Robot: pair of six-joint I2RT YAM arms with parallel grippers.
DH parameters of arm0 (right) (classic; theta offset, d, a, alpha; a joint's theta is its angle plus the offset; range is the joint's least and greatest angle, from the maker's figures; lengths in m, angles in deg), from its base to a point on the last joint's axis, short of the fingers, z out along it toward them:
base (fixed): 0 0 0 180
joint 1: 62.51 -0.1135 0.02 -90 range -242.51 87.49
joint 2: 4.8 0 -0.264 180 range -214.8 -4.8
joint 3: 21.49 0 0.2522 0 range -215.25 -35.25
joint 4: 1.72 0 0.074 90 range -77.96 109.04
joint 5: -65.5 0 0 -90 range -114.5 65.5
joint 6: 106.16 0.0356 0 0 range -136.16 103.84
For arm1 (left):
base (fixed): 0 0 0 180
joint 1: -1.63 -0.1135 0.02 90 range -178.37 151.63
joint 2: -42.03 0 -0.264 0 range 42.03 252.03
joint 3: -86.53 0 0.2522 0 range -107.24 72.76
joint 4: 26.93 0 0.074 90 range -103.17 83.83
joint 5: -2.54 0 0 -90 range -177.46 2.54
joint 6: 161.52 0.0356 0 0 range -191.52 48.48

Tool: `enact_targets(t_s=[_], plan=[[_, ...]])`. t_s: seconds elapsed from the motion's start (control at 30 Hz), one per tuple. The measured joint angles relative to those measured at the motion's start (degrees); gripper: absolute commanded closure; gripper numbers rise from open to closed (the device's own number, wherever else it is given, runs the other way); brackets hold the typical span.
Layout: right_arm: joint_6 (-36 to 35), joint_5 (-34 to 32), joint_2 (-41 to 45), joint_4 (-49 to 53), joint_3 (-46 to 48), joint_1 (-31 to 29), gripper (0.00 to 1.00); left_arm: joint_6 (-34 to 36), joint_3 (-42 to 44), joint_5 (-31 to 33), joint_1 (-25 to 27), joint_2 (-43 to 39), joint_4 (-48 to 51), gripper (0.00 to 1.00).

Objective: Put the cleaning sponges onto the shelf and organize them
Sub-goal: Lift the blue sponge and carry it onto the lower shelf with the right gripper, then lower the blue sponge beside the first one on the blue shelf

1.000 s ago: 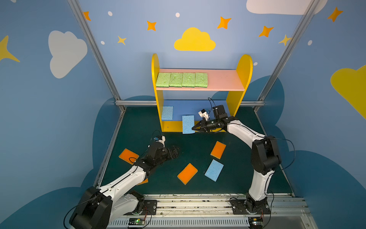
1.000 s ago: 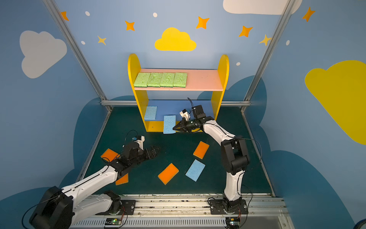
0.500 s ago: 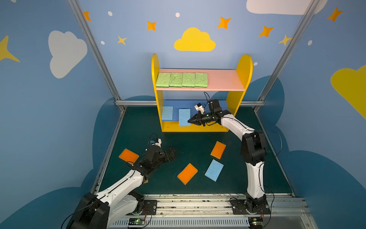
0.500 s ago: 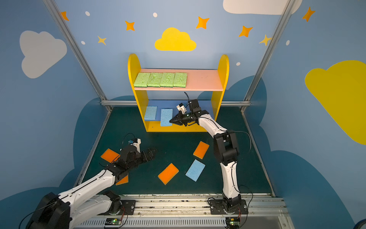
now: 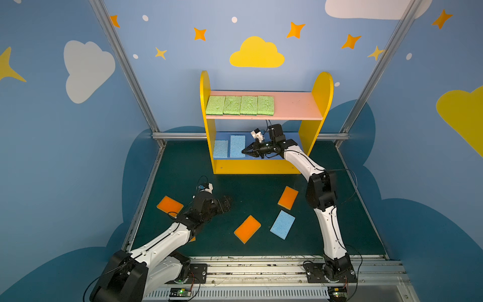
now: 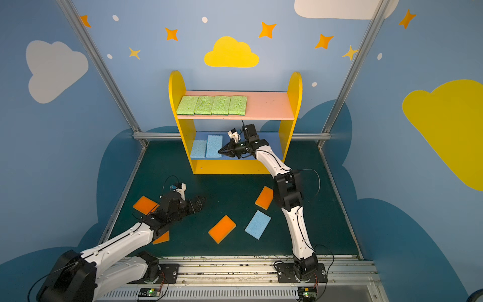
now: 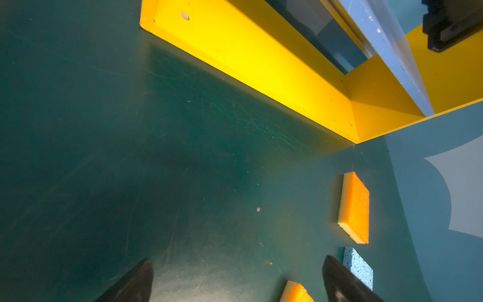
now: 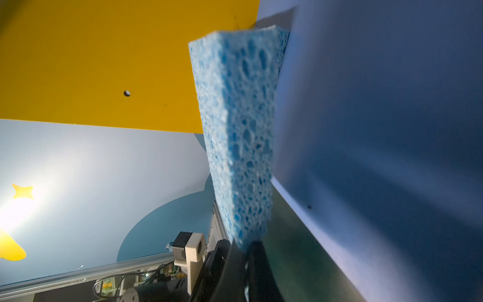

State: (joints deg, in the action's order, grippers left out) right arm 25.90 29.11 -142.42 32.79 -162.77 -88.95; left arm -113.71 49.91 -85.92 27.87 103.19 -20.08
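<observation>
The right jaws grip a light blue sponge (image 5: 237, 146), laying it on the shelf's (image 5: 256, 166) blue board (image 5: 294, 136) just beside its twin (image 5: 220, 149), seemingly grouping colours, while the left jaws hang open above the surface (image 5: 248, 193).

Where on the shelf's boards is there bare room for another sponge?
Bare: the pink board's right half, between the green sponges and the right side panel; the blue board from the right tool, gripping a blue sponge, to that panel. Crowded: both boards' left ends, full of sponges.
</observation>
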Motion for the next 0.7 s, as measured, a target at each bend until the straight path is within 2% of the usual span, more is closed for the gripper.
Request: enact_targets(t_s=[0.27,0.7], plan=[[1.75,0.0,-5.6,-0.35,-5.66,-0.17,0.94,0.48,0.13,-0.02,-0.76,0.0,0.02,0.0],[2.95,0.02,-6.82,-0.85,-7.61,-0.07,0.85,0.87,0.15,-0.66,-2.25,2.73,-0.46,0.0]])
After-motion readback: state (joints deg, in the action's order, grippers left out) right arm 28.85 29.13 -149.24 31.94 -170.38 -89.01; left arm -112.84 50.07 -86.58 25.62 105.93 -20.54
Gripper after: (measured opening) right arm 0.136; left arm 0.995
